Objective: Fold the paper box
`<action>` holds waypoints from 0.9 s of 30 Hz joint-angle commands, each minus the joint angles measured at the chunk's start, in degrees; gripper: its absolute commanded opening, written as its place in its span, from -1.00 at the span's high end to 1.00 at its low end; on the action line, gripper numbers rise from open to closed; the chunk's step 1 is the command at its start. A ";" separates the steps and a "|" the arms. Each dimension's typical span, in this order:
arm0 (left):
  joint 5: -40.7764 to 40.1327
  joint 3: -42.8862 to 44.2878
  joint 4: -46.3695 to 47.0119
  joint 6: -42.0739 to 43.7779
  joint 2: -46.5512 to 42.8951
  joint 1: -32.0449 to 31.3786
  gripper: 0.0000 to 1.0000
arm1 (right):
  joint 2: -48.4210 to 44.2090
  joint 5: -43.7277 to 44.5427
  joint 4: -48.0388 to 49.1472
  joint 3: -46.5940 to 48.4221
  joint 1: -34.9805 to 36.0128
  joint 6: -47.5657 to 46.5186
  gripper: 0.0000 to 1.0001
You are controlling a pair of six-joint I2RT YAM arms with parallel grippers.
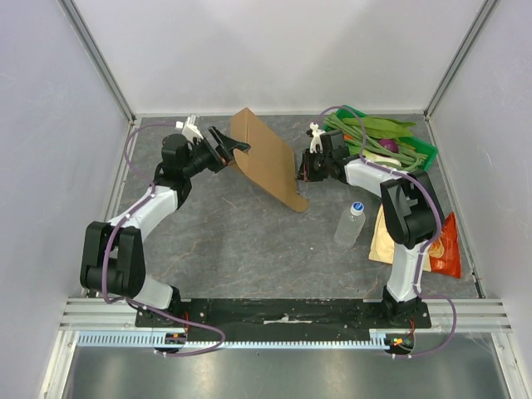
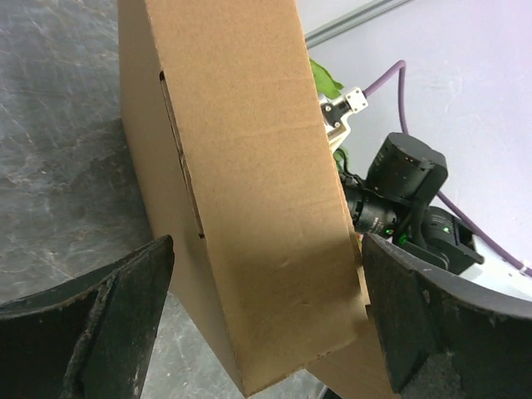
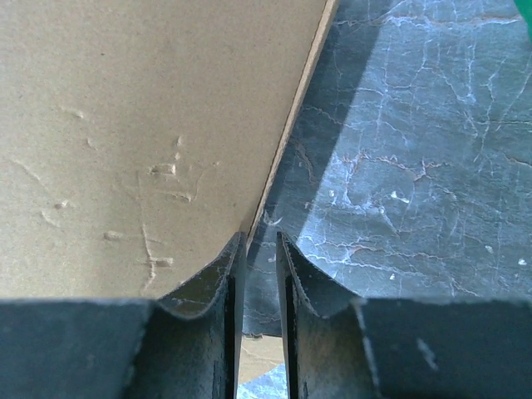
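Note:
The paper box (image 1: 264,162) is a brown cardboard blank standing on edge at the back middle of the table, partly folded. My left gripper (image 1: 231,150) is wide open at its left end. In the left wrist view the folded panel (image 2: 249,191) fills the space between the two black fingers (image 2: 125,307), and my left gripper (image 2: 268,249) does not clamp it. My right gripper (image 1: 304,173) is against the box's right side. In the right wrist view my right gripper (image 3: 260,237) shows only a narrow gap. The panel (image 3: 125,125) lies left of that gap, its edge ending at the left fingertip, with table showing through.
A green tray (image 1: 420,150) of green vegetables stands at the back right. Near the right arm are a clear plastic bottle (image 1: 350,224) and a tan-and-orange snack bag (image 1: 445,249). Pale walls close in the table on three sides.

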 commanded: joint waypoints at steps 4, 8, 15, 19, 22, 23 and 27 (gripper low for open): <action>-1.16 3.97 -8.13 8.53 -1.62 -0.66 -0.99 | -0.95 0.19 -0.83 3.19 0.62 -1.14 0.44; 0.94 5.11 -8.13 8.35 -1.36 -0.66 -0.99 | -1.22 0.72 -1.80 3.54 0.89 -2.20 0.44; 2.27 9.68 -13.73 11.42 0.75 -1.10 -0.99 | -2.01 3.18 -4.61 5.82 3.17 -5.44 0.43; 1.65 10.39 -16.65 13.27 1.97 -1.10 -0.94 | -2.27 4.94 -5.49 6.88 4.40 -6.85 0.42; 1.74 10.04 -17.27 13.10 1.98 -1.10 -0.75 | -2.45 6.60 -6.89 8.02 5.46 -8.26 0.39; 1.05 10.04 -17.62 13.10 1.72 -1.10 -0.57 | -2.71 7.04 -7.07 8.11 5.98 -8.87 0.37; -0.98 10.65 -20.95 12.75 0.57 -1.01 -0.35 | -6.04 8.90 -7.25 7.85 7.21 -12.65 0.11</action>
